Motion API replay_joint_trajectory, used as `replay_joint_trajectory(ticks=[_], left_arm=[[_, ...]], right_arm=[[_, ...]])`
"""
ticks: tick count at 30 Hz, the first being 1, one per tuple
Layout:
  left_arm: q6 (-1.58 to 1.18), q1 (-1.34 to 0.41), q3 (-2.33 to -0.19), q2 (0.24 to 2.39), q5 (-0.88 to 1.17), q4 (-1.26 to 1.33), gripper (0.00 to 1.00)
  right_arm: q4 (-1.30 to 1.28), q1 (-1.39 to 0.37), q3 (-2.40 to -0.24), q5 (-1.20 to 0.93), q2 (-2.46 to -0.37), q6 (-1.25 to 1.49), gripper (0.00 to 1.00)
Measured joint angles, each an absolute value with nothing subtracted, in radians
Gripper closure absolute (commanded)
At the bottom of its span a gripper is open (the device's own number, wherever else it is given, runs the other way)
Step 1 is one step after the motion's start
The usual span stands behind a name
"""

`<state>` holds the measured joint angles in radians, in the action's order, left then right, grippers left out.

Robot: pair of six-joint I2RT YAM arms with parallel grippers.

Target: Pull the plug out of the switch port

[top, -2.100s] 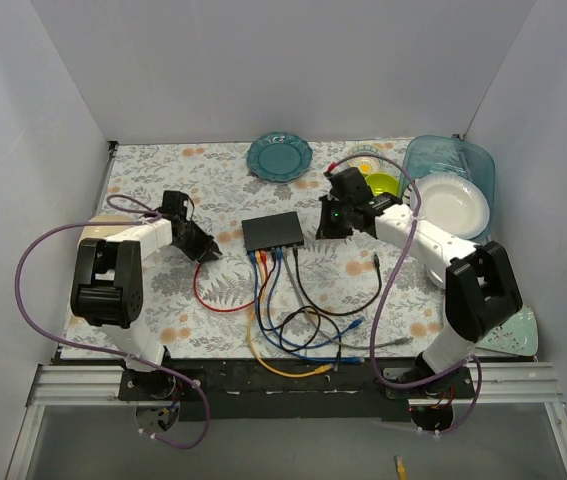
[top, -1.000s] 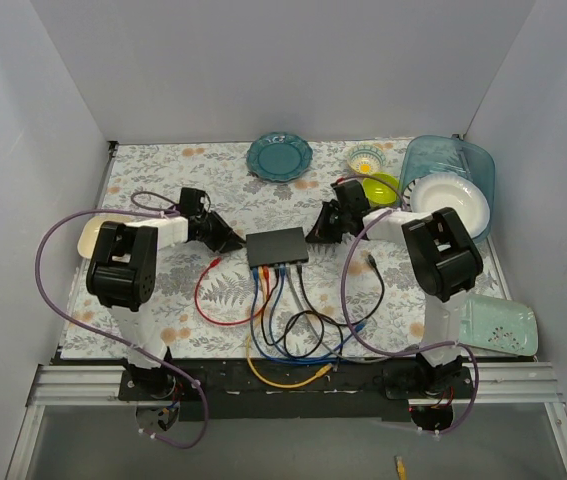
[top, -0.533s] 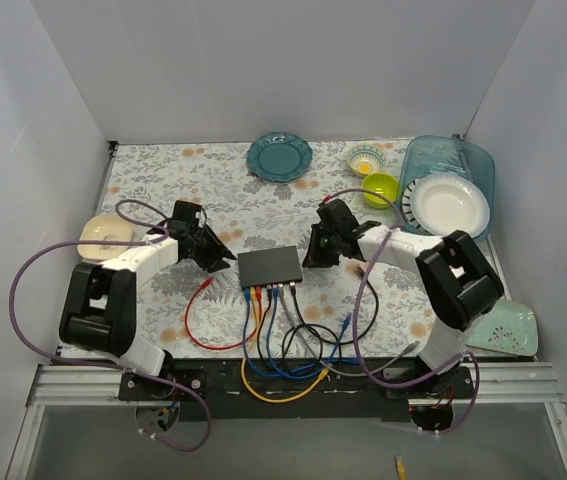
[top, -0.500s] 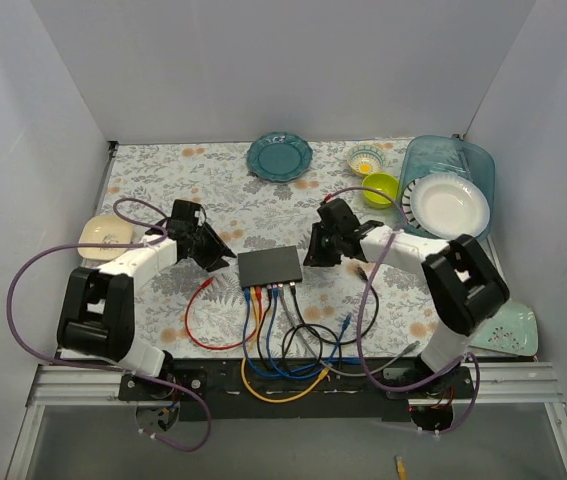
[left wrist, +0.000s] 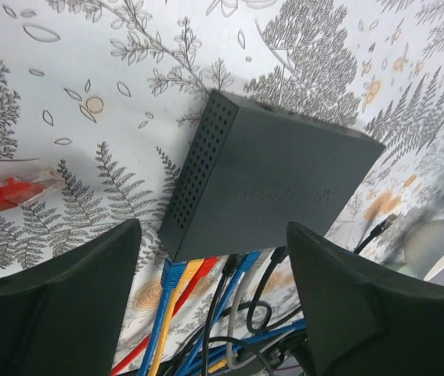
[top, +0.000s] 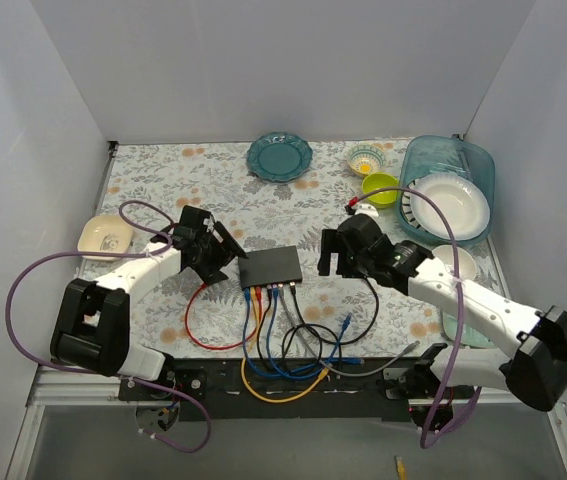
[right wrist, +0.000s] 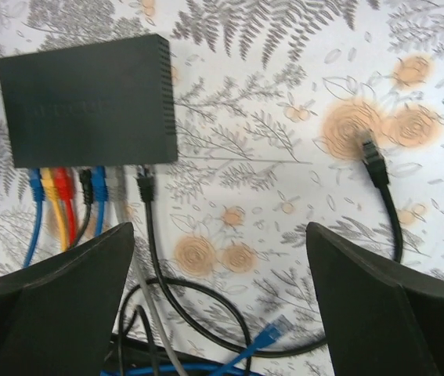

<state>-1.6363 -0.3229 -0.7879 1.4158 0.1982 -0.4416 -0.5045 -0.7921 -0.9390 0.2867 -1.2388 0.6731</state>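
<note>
The black switch point(top: 271, 266) lies flat mid-table, with several plugs point(top: 271, 290) in the sockets along its near edge: blue, yellow, red, black, blue, grey and black. My left gripper point(top: 221, 256) stands open just left of the switch point(left wrist: 268, 188), with nothing between its fingers point(left wrist: 57, 305). The row of plugs point(left wrist: 206, 270) shows between them. My right gripper point(top: 335, 256) is open to the right of the switch point(right wrist: 88, 102) and holds nothing. The rightmost black plug point(right wrist: 145, 185) sits in its socket.
A loose red plug point(left wrist: 10, 192) lies left of the switch, and a loose black plug point(right wrist: 372, 153) and a loose blue plug point(right wrist: 272, 333) lie to its right. Cables tangle toward the near edge point(top: 293, 350). Teal plate point(top: 279, 157), bowls point(top: 381, 187) and dish rack point(top: 453, 195) stand behind.
Both grippers have opened wide. The right arm has swung its elbow out to the right and its gripper has backed slightly off the switch. The left gripper has edged closer.
</note>
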Motion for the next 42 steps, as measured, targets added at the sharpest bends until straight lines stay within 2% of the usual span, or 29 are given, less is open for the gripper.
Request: replay_joint_trajectory(ticks=[1, 9, 17, 25, 26, 28, 29, 30, 33, 42], left_arm=[[-1.644, -0.323, -0.793, 1.416, 0.188, -0.442, 0.02], [-1.697, -0.323, -0.903, 1.415, 0.072, -0.408, 0.02], [-1.703, -0.323, -0.909, 1.42, 0.064, -0.29, 0.03], [-1.616, -0.354, -1.026, 1.579, 0.095, -0.221, 0.08], [-1.605, -0.361, -1.036, 1.612, 0.101, -0.217, 0.08], [-1.593, -0.37, -1.043, 1.659, 0.1, -0.222, 0.08], [-1.589, -0.374, -1.043, 1.681, 0.09, -0.229, 0.08], [-1.587, -0.376, -1.043, 1.698, 0.076, -0.241, 0.08], [-1.586, -0.375, -1.043, 1.73, 0.016, -0.266, 0.08], [-1.581, -0.358, -1.139, 1.826, -0.096, -0.315, 0.09]], right_arm=[[-0.508, -0.792, -0.916, 0.289, -1.209, 0.666, 0.01], [-0.465, -0.789, -0.812, 0.277, -1.072, 0.585, 0.01], [-0.302, -0.785, -0.679, 0.235, -1.017, 0.548, 0.01], [-0.191, -0.73, -0.659, 0.059, -1.142, 0.542, 0.03], [-0.186, -0.728, -0.661, 0.038, -1.169, 0.538, 0.04], [-0.182, -0.727, -0.666, -0.002, -1.219, 0.529, 0.13], [-0.182, -0.727, -0.671, -0.019, -1.243, 0.523, 0.21], [-0.182, -0.726, -0.679, -0.035, -1.27, 0.517, 0.36], [-0.183, -0.726, -0.698, -0.069, -1.336, 0.507, 0.49], [-0.187, -0.723, -0.7, -0.089, -1.4, 0.5, 0.51]])
